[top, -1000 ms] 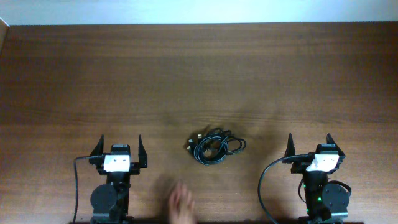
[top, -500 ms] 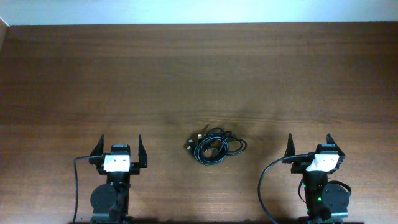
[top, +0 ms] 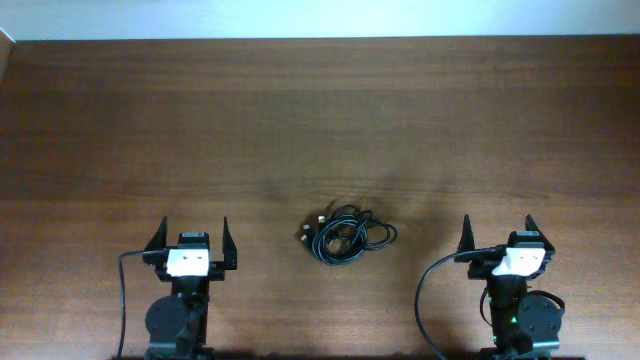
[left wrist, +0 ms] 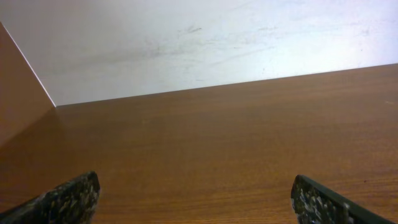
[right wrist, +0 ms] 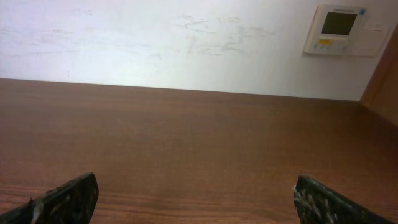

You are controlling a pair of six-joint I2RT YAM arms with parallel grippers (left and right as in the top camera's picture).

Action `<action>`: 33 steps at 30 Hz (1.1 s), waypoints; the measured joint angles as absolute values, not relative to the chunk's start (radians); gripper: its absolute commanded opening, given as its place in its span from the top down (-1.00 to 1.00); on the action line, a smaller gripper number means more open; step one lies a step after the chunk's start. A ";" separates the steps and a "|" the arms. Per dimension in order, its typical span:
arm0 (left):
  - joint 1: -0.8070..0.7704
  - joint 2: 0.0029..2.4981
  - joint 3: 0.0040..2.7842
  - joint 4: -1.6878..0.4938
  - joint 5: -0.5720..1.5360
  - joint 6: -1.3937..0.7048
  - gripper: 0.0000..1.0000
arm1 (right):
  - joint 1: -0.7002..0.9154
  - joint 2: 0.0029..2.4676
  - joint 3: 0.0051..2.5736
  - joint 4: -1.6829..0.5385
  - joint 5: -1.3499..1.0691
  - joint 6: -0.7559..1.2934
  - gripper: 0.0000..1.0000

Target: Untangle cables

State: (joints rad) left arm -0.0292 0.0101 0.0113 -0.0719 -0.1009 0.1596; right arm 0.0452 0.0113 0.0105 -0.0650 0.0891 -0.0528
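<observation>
Cables [top: 345, 236], seemingly knotted, on table [top: 300, 120]

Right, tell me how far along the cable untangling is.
Nothing looks done: the cables lie in one tangled bundle on the table. Nothing is in hand: the left gripper and right gripper are open, empty and apart from the bundle. Left: grasping and separating, all of it.

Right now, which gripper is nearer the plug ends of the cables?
Left. The plug ends poke out the cables' left side, toward the left gripper; the right gripper sits beyond the bundle.
</observation>
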 measured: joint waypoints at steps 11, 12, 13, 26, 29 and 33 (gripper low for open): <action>-0.029 0.010 0.011 -0.064 -0.106 0.169 -0.98 | 0.045 0.012 0.010 -0.022 0.156 -0.084 -0.98; -0.029 0.012 0.010 -0.022 -0.111 0.181 -0.98 | 0.045 0.011 0.010 0.004 0.176 -0.087 -0.98; -0.029 0.010 0.013 0.051 -0.114 0.199 -0.98 | 0.045 0.011 0.011 0.000 0.184 -0.087 -0.98; -0.027 0.405 0.820 -0.590 0.131 -0.077 -0.98 | 0.043 0.406 0.794 -0.740 -0.137 -0.032 -0.98; -0.026 0.662 1.015 -0.781 0.373 -0.080 -0.98 | 0.042 0.680 1.236 -1.224 -0.247 0.079 -0.98; -0.025 0.749 1.055 -0.804 0.761 -0.082 -0.98 | 0.042 0.769 1.386 -1.288 -0.648 0.105 -0.98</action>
